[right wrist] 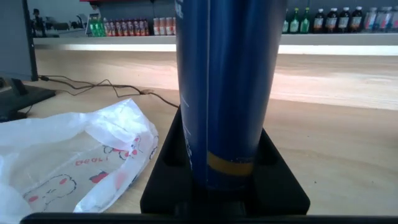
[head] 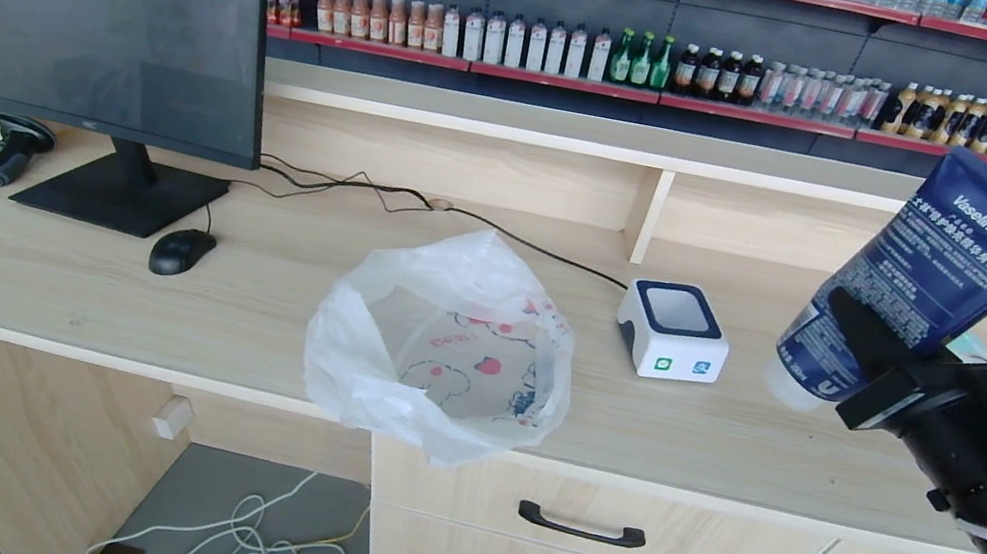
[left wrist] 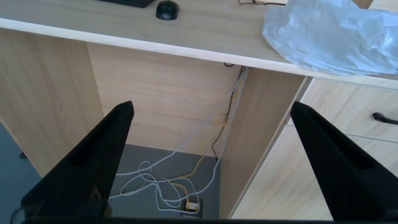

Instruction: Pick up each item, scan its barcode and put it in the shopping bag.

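Observation:
A dark blue lotion tube (head: 929, 283) with a white cap hangs tilted above the counter's right side, cap end down, and my right gripper (head: 877, 350) is shut on it. In the right wrist view the tube (right wrist: 227, 87) stands between the black fingers (right wrist: 168, 155). The white barcode scanner box (head: 673, 331) sits on the counter just left of the tube. An open white plastic shopping bag (head: 446, 345) lies at the counter's front edge, also seen as the bag (right wrist: 74, 162) and bag (left wrist: 329, 34). My left gripper (left wrist: 214, 162) is open, in front of the counter.
A monitor (head: 104, 10), a mouse (head: 180, 250) and a handheld scanner (head: 13, 150) occupy the counter's left. A cable (head: 501, 233) runs across the back to the scanner box. Drawers (head: 581, 528) sit under the counter; cables lie on the floor (left wrist: 168, 186).

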### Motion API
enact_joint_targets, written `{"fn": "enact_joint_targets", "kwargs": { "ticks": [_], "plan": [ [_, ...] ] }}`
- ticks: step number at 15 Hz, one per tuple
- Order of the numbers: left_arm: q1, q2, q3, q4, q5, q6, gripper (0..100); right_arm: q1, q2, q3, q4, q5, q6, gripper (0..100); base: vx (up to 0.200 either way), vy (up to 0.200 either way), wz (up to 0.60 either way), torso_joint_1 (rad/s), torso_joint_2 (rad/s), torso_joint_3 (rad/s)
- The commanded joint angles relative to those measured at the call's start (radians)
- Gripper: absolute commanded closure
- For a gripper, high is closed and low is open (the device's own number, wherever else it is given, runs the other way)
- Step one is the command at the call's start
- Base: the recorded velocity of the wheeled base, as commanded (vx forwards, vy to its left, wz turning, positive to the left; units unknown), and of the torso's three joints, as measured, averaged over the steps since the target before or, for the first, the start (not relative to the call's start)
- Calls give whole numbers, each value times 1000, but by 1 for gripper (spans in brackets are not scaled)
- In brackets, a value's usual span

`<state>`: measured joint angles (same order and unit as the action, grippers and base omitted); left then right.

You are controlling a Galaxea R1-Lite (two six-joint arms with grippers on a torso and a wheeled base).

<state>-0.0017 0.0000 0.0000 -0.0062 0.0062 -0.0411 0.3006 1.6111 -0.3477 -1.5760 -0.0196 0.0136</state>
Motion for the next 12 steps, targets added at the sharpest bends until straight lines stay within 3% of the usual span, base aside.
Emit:
{"fn": "enact_joint_targets", "kwargs": {
  "ticks": [1,3,9,12],
  "plan": [
    [0,0,0,0,1,0,0,-2,3,-1,5,-2,0,100,0,0,0,0,0,0],
    [0,0,0,0,0,-2,0,-2,1,-8,5,0,0,100,0,0,0,0,0,0],
    [0,0,0,0,1,0,0,-2,9,-40,5,-2,0,100,0,200,0,3,4,2],
    [0,0,0,0,1,0,0,-2,15,-50,5,-2,0,100,0,0,0,0,0,0]
  ]
}}
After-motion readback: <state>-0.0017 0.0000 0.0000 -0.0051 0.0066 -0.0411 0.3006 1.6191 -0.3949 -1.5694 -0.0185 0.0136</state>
